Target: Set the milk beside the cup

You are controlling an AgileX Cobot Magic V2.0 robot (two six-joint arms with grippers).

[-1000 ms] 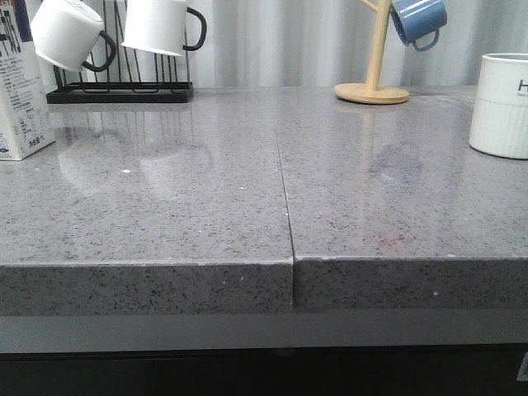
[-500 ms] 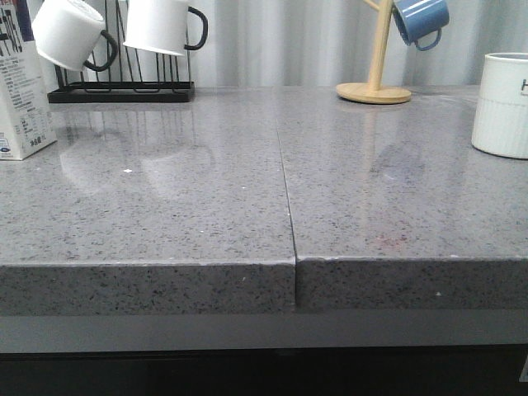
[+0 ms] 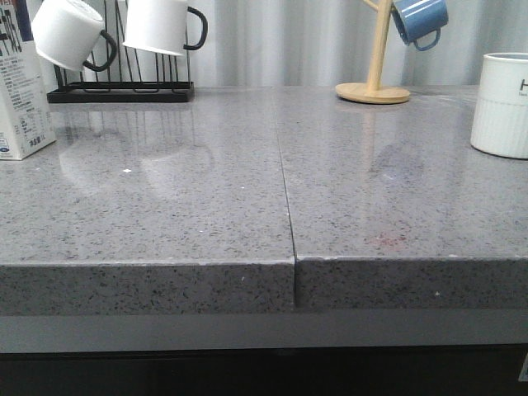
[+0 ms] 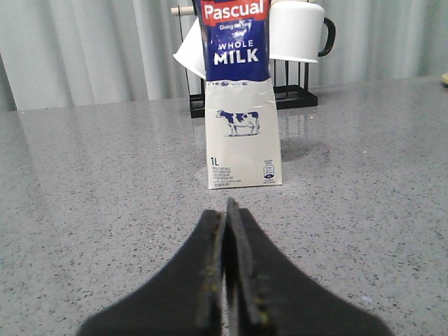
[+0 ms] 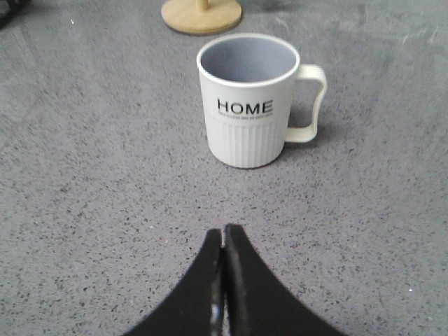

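Left end effector: black fingers [image 4: 225,280] pressed together in the left wrist view, holding nothing, low over the speckled grey stone surface [image 4: 84,210].
Right end effector: black fingers [image 5: 224,280] likewise closed and empty in the right wrist view.
Milk: tall white carton with a dark blue top reading "WHOLE MILK" and a cow picture [image 4: 241,105], standing upright straight ahead of the left end effector with bare surface between them; long axis vertical, printed face square to the fingers.
Cup: white ribbed mug lettered "HOME" with a thin squarish handle [image 5: 246,105], upright ahead of the right end effector, not touched.
Nearer arm: the left, judged from its wrist view; its closed fingers would need to part before they could take the carton.
Spread: in the front view the milk [image 3: 25,99] sits at the far left edge and the cup [image 3: 500,103] at the far right, well apart.
View differences: front view shows this separation but neither end effector; only the wrist views show finger state and the lettering.
Beyond: black wire rack with plain white mugs [image 3: 124,49]; wooden stand with a blue mug [image 3: 375,66].
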